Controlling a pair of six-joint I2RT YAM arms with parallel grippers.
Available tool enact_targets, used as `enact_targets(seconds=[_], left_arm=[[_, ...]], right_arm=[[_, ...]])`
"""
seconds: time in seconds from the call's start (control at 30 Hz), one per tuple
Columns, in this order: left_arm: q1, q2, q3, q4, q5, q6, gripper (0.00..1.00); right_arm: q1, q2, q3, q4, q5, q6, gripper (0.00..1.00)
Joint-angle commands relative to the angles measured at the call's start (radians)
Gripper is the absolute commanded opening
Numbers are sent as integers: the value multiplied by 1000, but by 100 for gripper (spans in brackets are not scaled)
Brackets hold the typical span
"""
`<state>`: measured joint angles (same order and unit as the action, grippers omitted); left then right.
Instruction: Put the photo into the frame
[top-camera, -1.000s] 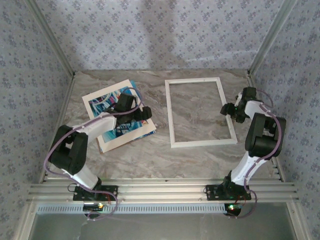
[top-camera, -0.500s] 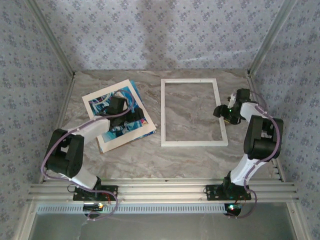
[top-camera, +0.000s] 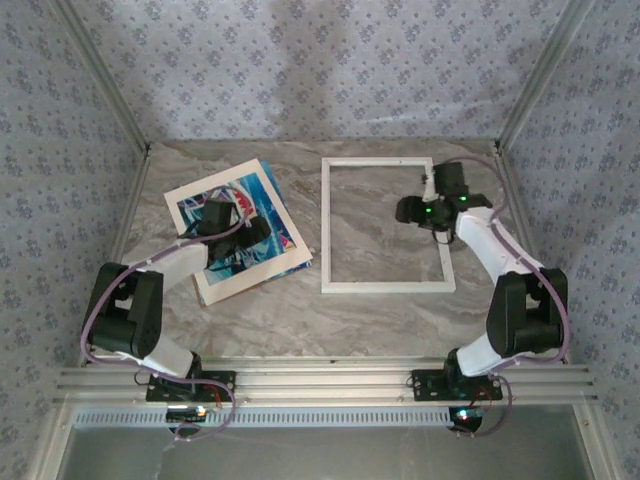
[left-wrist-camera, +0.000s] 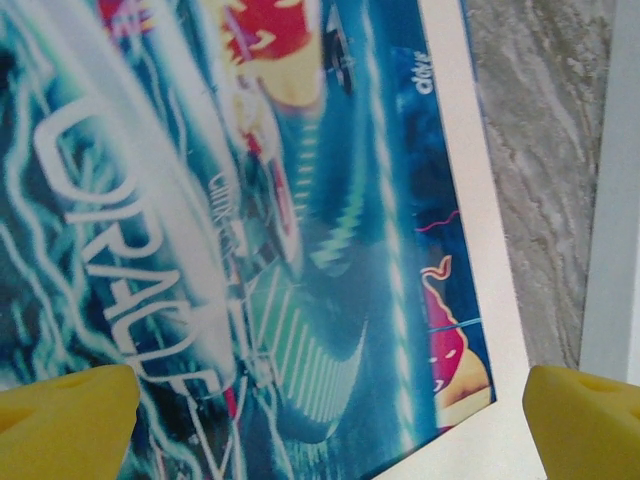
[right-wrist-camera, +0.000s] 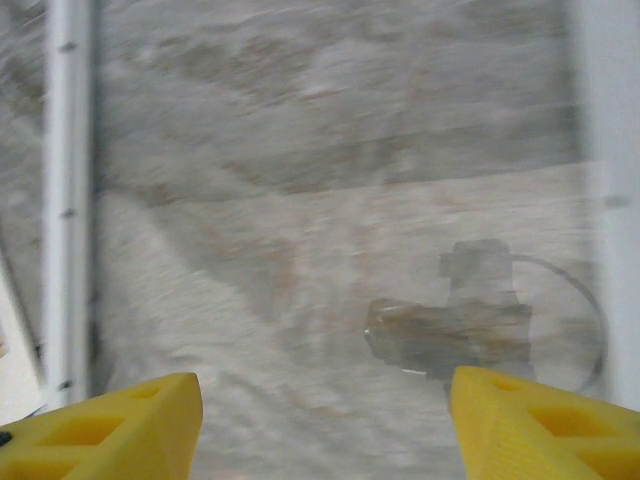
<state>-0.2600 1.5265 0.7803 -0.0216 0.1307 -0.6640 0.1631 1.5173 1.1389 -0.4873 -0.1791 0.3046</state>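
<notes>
Top external shows photo (top-camera: 270, 215) outside frame (top-camera: 385, 287); wrist views show left hand (left-wrist-camera: 320, 415), right hand (right-wrist-camera: 320, 420) spread, empty.

Grey-brown marbled table (top-camera: 380, 320), flat and level. Bears the photo (top-camera: 265, 200) directly beneath the left gripper (top-camera: 250, 230), print side up, turned askew to the table's edges. Bears the frame (top-camera: 385, 287) below the right gripper (top-camera: 412, 210), lying flat, with bare marble visible inside its opening. Leaves a narrow strip of bare top to the left gripper's right, between photo and frame.
</notes>
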Motion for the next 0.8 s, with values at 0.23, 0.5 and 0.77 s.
enact_targets(seconds=[0.23,0.5,0.77], left_arm=[[73,-42,-98,62,19,-69,98],[133,-102,-164,61,18,-60,99],[156,-104,-166,50,37,-49,99]], right_arm=[[358,271,237,119,-33,164,58],[505,521,476,70,-21,192,52],[571,671,610,-5,-8,199,49]])
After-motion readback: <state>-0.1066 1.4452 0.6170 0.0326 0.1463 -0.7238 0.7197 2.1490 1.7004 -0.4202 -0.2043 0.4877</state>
